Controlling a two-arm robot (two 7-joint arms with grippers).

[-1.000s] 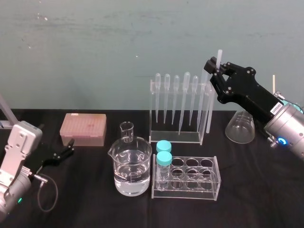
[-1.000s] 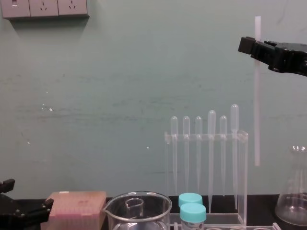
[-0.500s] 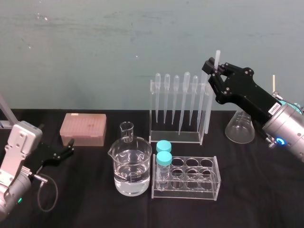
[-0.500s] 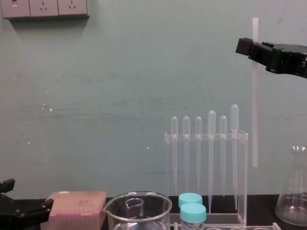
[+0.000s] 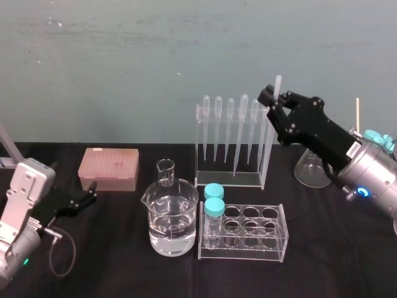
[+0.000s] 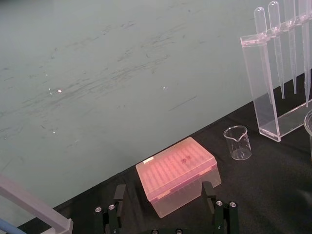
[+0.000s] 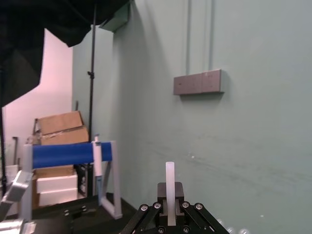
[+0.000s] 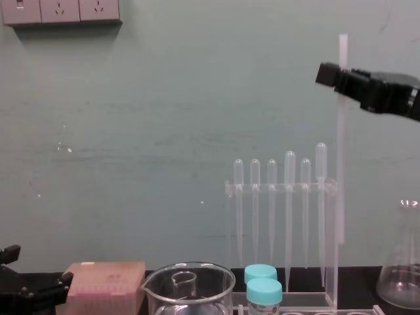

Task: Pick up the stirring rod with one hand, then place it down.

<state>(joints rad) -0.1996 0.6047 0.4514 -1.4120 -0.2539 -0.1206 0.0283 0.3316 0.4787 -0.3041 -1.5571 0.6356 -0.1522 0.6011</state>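
Half the task is done: your right pincer (image 5: 273, 102) grips the stirring rod (image 8: 341, 164) upright in the air beside the pipette rack (image 5: 229, 180), toward the back edge of the bench (image 5: 124, 267). Setting it down remains. Your left pincer (image 5: 92, 190) rests spread wide at its left edge.

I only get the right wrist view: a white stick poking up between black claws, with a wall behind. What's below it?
Observer: The chest view shows the stirring rod hanging upright from the right end effector, its lower end in the air by the pipette rack.
Operator: What's the other arm doing?
Observer: The left end effector sits open and low at the left of the table, by a pink box.
Operator: Anything breakable nearby?
Observer: A glass flask stands below the right arm.
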